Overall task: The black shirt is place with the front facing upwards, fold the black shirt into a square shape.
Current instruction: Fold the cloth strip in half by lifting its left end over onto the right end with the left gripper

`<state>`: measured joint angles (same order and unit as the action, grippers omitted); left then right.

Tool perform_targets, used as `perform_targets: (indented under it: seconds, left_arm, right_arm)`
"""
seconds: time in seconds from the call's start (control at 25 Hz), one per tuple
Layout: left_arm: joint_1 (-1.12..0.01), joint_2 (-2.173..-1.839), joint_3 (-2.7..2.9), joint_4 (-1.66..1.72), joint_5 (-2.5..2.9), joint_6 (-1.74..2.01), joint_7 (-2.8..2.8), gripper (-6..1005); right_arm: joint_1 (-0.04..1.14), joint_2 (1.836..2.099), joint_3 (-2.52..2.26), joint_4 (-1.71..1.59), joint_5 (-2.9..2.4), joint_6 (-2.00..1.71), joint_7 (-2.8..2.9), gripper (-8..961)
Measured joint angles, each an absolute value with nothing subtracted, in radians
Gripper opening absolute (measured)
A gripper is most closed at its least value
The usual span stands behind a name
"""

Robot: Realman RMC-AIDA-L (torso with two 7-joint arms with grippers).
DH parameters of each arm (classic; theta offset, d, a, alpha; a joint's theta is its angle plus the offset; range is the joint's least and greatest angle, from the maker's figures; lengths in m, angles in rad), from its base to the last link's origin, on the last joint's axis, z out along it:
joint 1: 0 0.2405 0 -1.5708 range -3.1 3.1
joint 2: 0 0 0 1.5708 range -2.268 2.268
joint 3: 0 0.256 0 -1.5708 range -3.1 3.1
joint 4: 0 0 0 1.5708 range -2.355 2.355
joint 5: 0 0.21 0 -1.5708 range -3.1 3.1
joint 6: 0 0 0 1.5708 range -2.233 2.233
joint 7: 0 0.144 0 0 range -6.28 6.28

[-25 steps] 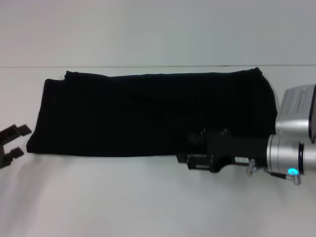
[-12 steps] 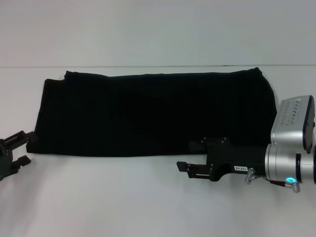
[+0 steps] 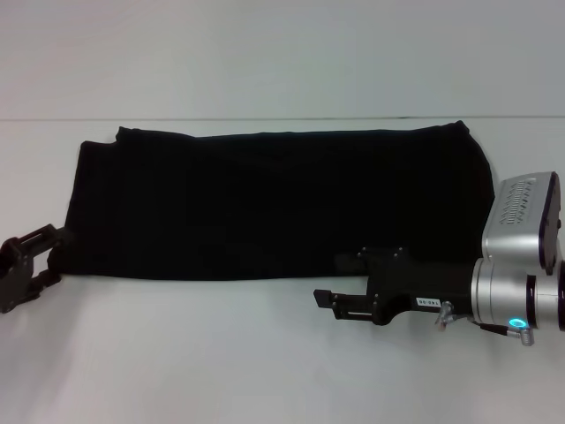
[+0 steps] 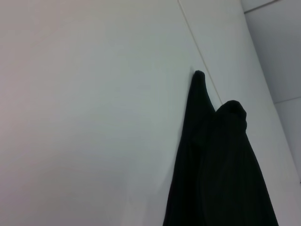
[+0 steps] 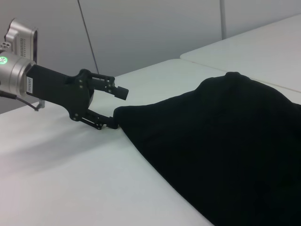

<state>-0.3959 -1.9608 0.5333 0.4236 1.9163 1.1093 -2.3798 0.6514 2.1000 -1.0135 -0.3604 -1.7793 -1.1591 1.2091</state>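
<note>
Table: white surface [image 3: 265, 353]; a thin seam line crosses it just beyond the shirt's far edge.
Black shirt: lies flat on the table [image 3: 274, 203], folded into a long band running side to side. No lettering or label shows on the upper face. Also seen in the left wrist view [image 4: 221, 169] and right wrist view [image 5: 221, 150].
Right gripper: low over the table at the shirt's near edge, toward its right end [image 3: 340, 287], pointing along that edge. One finger shows over bare table just clear of the hem; the other merges with the dark cloth. Jaws apart, holding nothing.
Left gripper: at the shirt's near left corner [image 3: 48, 256]. From the right wrist view [image 5: 117, 107], jaws wide, lower finger touching the corner, upper finger raised clear above it.
</note>
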Motion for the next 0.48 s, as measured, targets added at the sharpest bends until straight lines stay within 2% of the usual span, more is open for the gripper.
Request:
perform_targets:
  seconds: [0.36, 0.48]
  left_arm:
    - [-0.456, -1.965, 0.547, 0.412, 1.968, 1.058, -2.380, 840]
    - [-0.466, -1.965, 0.549, 0.414, 1.989, 1.047, -2.380, 774]
  right_arm:
    - [0.645, 2.100, -1.012, -0.351, -1.761, -1.164, 1.211, 735]
    - [0.644, 2.100, -1.012, -0.348, -1.755, -1.166, 1.211, 735]
